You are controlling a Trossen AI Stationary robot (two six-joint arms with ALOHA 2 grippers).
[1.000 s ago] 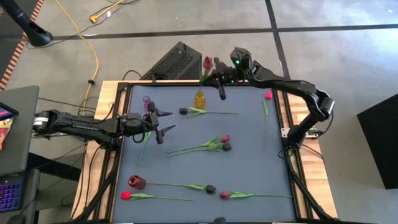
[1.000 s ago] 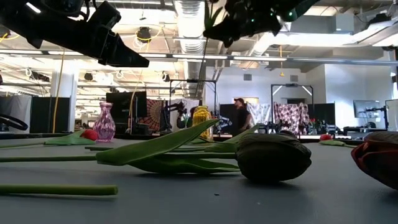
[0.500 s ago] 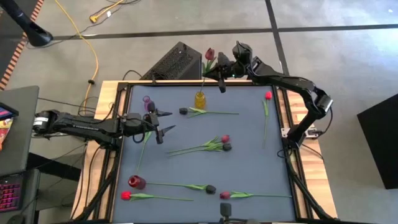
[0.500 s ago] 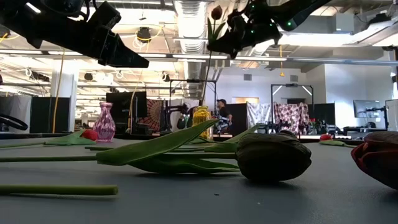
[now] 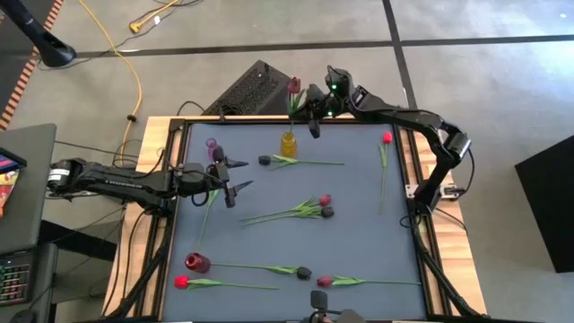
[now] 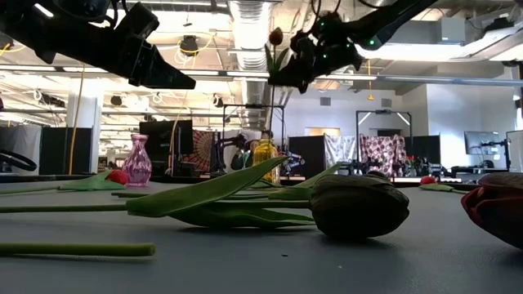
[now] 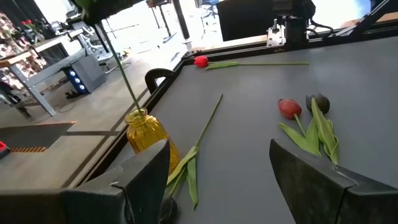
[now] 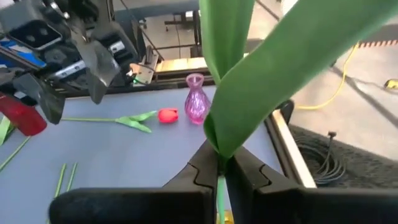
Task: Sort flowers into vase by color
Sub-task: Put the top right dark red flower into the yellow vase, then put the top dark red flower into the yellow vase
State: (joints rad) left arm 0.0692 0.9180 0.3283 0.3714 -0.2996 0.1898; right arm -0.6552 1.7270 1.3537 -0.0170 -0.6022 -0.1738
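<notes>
Moved since earlier frame: right gripper [image 5: 311, 106] moved down, carrying the maroon tulip [image 5: 293, 86] with it; still above the yellow vase [image 5: 288, 144]. Left arm unchanged.

Held tulip: maroon bud at top centre of the high view, thin green stem running down toward the yellow vase; broad green leaves filling the upper middle of the right wrist view. In the left wrist view, stem reaching down to the mouth of the yellow vase at lower left; whether actually inside, hard to tell.

Right gripper: fingers nearly closed, pinching the green stem just below the leaves; stem seen squeezed between the two dark fingers [image 8: 199, 171] at the bottom of the right wrist view.

Left gripper [image 5: 235, 178]: spread wide, holding nothing, hovering at centre left of the high view, just beside the purple vase [image 5: 213, 146].

Other flowers on the grey mat [image 5: 359, 233]: dark-headed tulip [image 5: 265, 161] lying just in front of the yellow vase; red tulip [image 5: 387, 138] at upper right; crossed pair with red and dark heads [image 5: 323, 205] at centre; dark tulip [image 5: 304, 272] and two red tulips [image 5: 181, 281] along the lower part.

Red vase [image 5: 196, 262]: lower left of the high view, near the bottom row of flowers.

Purple vase, right wrist view: standing upright at centre frame, a red bud lying just beside it.
</notes>
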